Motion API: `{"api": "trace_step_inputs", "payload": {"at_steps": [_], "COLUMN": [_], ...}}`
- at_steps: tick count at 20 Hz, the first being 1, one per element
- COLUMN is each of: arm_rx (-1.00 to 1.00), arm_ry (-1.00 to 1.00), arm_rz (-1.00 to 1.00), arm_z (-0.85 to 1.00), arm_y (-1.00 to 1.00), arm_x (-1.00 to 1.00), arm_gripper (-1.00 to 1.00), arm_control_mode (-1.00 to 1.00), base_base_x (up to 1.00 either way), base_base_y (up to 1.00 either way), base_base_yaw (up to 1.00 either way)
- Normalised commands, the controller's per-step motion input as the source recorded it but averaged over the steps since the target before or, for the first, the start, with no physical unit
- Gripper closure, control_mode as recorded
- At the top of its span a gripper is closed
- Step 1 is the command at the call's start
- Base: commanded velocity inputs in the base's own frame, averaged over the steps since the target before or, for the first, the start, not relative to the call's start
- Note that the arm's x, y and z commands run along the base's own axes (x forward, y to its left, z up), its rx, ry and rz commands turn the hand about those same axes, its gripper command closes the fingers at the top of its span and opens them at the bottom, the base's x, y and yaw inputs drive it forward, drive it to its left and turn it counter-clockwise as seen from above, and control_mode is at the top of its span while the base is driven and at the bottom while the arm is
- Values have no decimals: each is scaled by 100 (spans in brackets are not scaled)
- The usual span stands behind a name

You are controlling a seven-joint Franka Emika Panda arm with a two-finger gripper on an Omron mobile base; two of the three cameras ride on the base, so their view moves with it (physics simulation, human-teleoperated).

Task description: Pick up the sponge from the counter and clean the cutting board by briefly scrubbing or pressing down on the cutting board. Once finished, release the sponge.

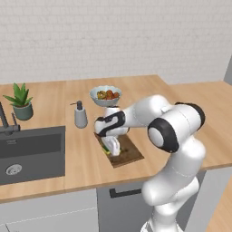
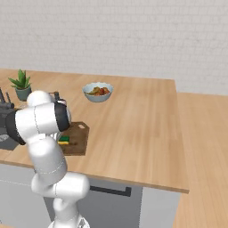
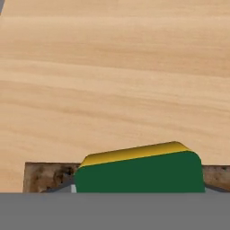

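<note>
The dark brown cutting board (image 1: 130,152) lies on the tan counter (image 1: 54,102), just right of the sink. My gripper (image 1: 110,150) points down over the board's left part and is shut on the sponge (image 1: 106,150), whose green and yellow show between the fingers. In the right base view the sponge (image 2: 63,140) rests low on the board (image 2: 79,138), partly behind my arm. In the hand view the sponge (image 3: 139,173) sits close up, green face toward the camera with a yellow edge, and the speckled board (image 3: 45,175) runs beneath it. I cannot tell whether the sponge touches the board.
A dark grey sink (image 1: 31,152) with a faucet (image 1: 5,120) is set in the counter at the left. A soap dispenser (image 1: 80,115) stands beside the board, a bowl of fruit (image 1: 105,95) behind it, and a potted plant (image 1: 20,102) at far left.
</note>
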Motion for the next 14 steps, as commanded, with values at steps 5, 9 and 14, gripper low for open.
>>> {"api": "trace_step_inputs", "payload": {"at_steps": [5,9,14], "arm_rx": [8,6,1], "arm_ry": [0,0,11], "arm_rz": [0,0,0], "arm_z": [-81,-73,-51], "arm_y": [-24,-14,-2], "arm_x": [-100,-100,-100], "arm_gripper": [100,100,100], "arm_control_mode": [-100,-100,-100], "base_base_x": [0,0,0], "base_base_y": [0,0,0], "base_base_yaw": [0,0,0]}}
